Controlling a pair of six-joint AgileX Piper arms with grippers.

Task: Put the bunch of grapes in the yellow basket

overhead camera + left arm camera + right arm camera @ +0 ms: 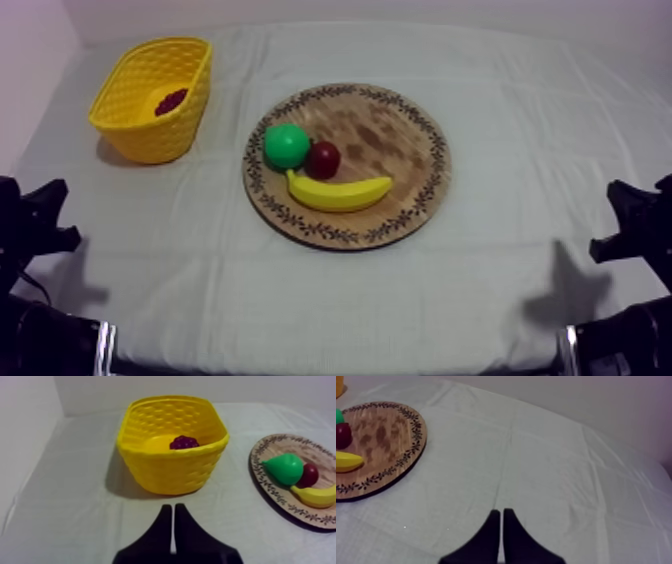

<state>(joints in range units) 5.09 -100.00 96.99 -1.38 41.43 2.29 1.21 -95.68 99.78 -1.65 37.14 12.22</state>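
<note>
**Operator:** While both arms sat low at the table's near corners, how did the tools stand?

**Spotter:** Your left gripper had its two black fingers pressed together into a narrow wedge, holding nothing and pointing toward the basket. Your right gripper was the same, fingers together and empty, over bare cloth toward the table's right edge.

**Operator:** And farther in?

**Spotter:** At the table's middle you had the wooden board. The banana lay across its near half, with the pear and the small red fruit touching each other just behind it. No grapes lay on the board. Beyond that, toward the far left corner, the yellow basket stood upright. The bunch of grapes lay low inside it, close to one wall.

**Operator:** So which step was that?

**Spotter:** By my judgement you were at the end of the task, with the grapes delivered and both arms parked. The next move called for no fresh reach. You only needed to check that the bunch sat fully inside the basket.
</note>
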